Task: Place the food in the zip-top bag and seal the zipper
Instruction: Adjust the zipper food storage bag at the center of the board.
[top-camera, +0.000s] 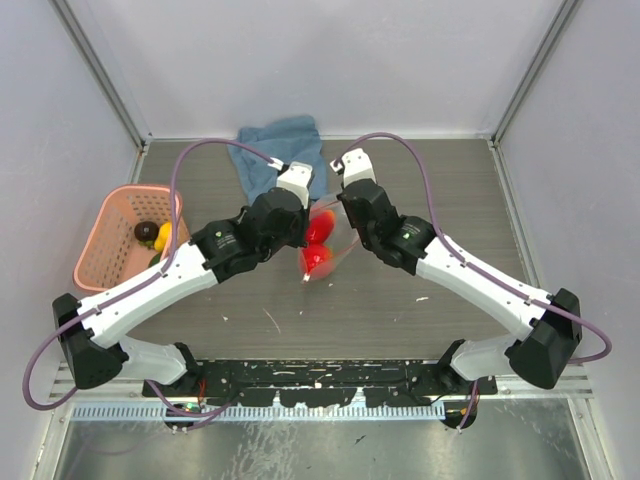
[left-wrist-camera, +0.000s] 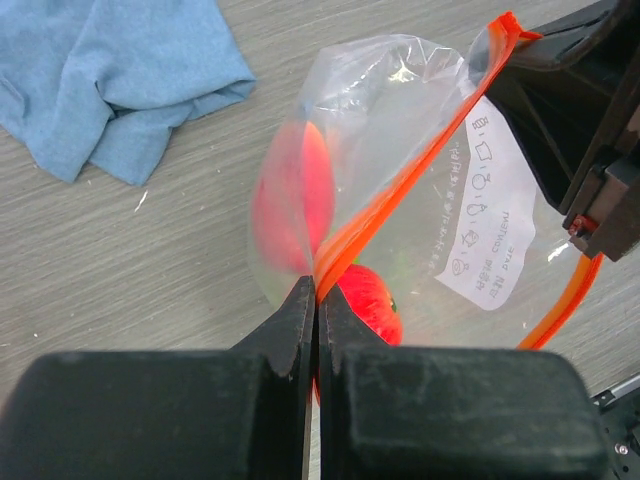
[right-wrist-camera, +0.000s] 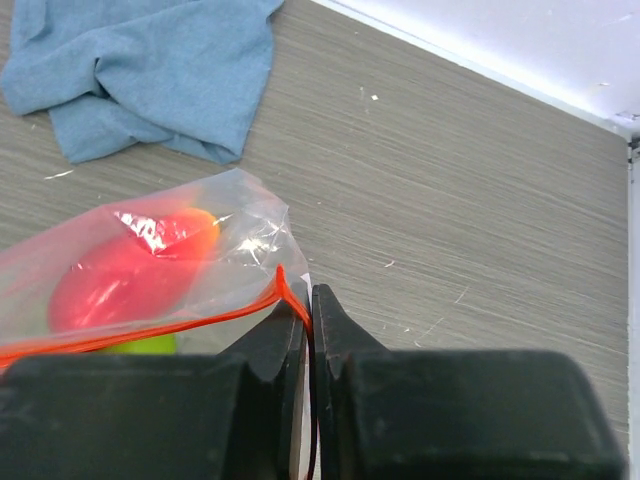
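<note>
The clear zip-top bag (top-camera: 322, 245) hangs between my two grippers above the table, with red toy fruits (top-camera: 318, 228) inside. In the left wrist view the bag (left-wrist-camera: 400, 150) holds two red fruits (left-wrist-camera: 295, 195), and my left gripper (left-wrist-camera: 317, 290) is shut on the red-orange zipper (left-wrist-camera: 400, 185). In the right wrist view my right gripper (right-wrist-camera: 309, 300) is shut on the zipper's end (right-wrist-camera: 285, 285); the bag (right-wrist-camera: 150, 260) shows a red fruit (right-wrist-camera: 120, 275) and a bit of green. More fruits (top-camera: 155, 235) lie in the pink basket (top-camera: 105, 250).
A crumpled blue cloth (top-camera: 280, 150) lies at the back of the table, just behind the grippers; it also shows in the left wrist view (left-wrist-camera: 110, 75) and the right wrist view (right-wrist-camera: 140, 70). The pink basket stands at the left edge.
</note>
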